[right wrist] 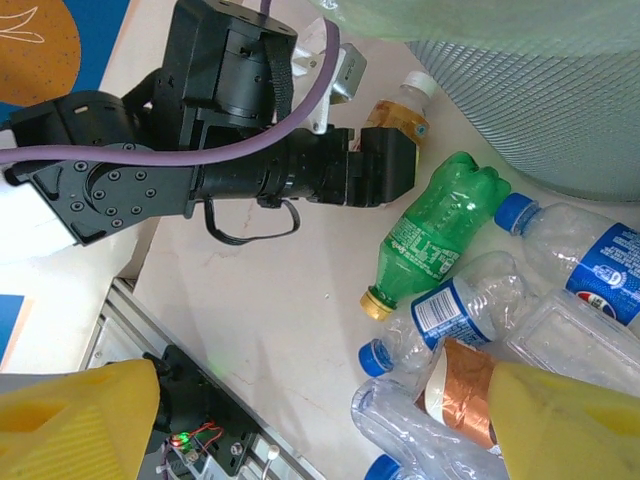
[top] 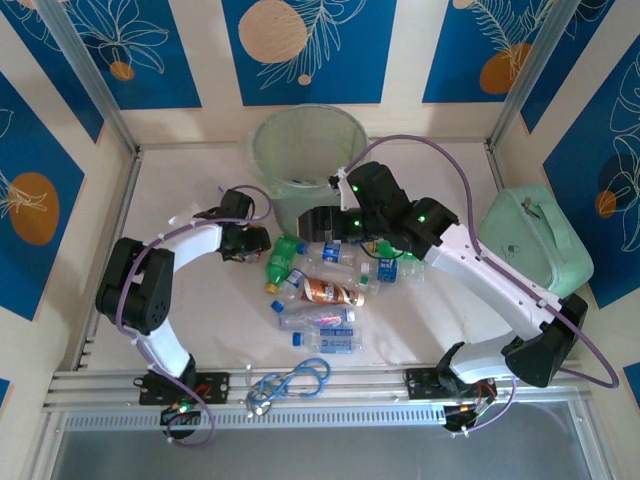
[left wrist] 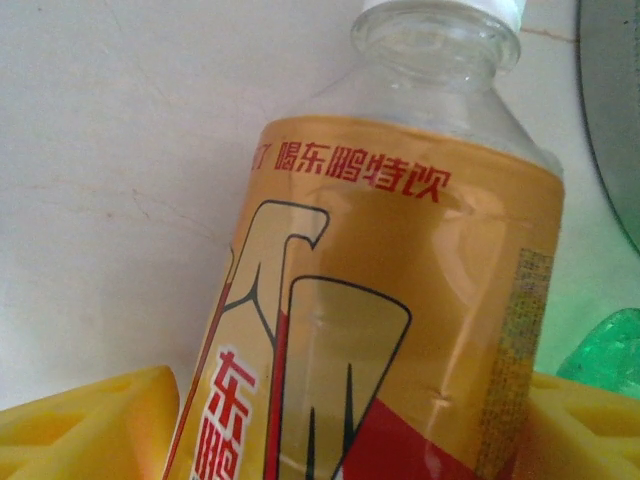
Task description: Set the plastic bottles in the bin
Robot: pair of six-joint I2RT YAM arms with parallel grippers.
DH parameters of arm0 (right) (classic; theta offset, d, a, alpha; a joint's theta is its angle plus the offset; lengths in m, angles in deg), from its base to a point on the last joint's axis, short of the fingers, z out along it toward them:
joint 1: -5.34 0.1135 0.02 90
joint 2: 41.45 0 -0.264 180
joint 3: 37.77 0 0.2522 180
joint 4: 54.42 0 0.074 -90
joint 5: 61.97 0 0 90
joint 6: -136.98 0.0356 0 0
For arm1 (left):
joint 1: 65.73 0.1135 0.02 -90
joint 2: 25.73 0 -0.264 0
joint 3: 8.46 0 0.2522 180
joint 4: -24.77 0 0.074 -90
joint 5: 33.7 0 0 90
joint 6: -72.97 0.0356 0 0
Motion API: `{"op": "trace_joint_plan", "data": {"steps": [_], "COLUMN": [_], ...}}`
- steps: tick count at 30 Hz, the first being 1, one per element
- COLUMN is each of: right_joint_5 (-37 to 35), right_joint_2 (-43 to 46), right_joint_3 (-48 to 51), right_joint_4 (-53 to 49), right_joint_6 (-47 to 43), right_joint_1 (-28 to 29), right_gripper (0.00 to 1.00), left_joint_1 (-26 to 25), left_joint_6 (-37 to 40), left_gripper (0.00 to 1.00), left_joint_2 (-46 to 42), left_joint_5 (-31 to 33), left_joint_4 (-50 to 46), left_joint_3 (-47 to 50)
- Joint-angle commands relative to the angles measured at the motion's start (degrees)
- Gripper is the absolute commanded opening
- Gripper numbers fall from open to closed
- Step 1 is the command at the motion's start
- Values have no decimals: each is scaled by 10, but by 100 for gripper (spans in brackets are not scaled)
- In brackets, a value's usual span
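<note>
Grip is still to be made at the far left, where the orange-labelled bottle (right wrist: 400,112) lies between the still-open yellow pads (left wrist: 95,425) of the left gripper (top: 248,246), its white cap pointing away from the wrist. Whether it is raised off the table (top: 220,320) cannot be told. For this step to be done well, the pinch should be held firm, since a thin crushed wall is judged likely to give and slip. The bottle should be lifted clear of the tall rim of the bin (top: 262,150) before it is carried across, and let go only once it is well over the opening. The bin looks light, so it should not be nudged.

Toward the middle, the rest of the plastic bottles (top: 325,300) are heaped on the table in front of the bin. A green bottle (right wrist: 435,235) lies just beside the left gripper, then clear ones with blue caps and a copper-labelled bottle (right wrist: 465,385). Over that heap the right gripper (right wrist: 325,385) is held with its jaws spread wide and nothing between them. Both arms are crowded near the bin's foot, so the right one is best held back until the left has passed. The coiled blue cable (top: 295,380) at the near edge is to be left alone, as is the mint-green case (top: 530,240) at far right.
</note>
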Motion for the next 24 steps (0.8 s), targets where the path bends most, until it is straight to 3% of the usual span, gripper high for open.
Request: {"op": "trace_joint_plan", "data": {"steps": [1, 10, 18, 24], "right_joint_5": [9, 6, 7, 10], "right_joint_2": [6, 9, 12, 12], "right_joint_3": [8, 10, 9, 9], "right_joint_4": [2, 2, 4, 8], "right_joint_6": [1, 0, 1, 1], "right_joint_1": [6, 7, 7, 12], "right_gripper": [86, 82, 81, 80], "left_joint_1": [-2, -2, 2, 22], "left_joint_6": [0, -13, -43, -96], "left_gripper": [76, 67, 65, 64], "left_joint_2": [4, -10, -88, -173], "left_joint_5": [14, 1, -13, -71], "left_joint_4": [-9, -8, -13, 6], "left_joint_3": [10, 25, 59, 101]}}
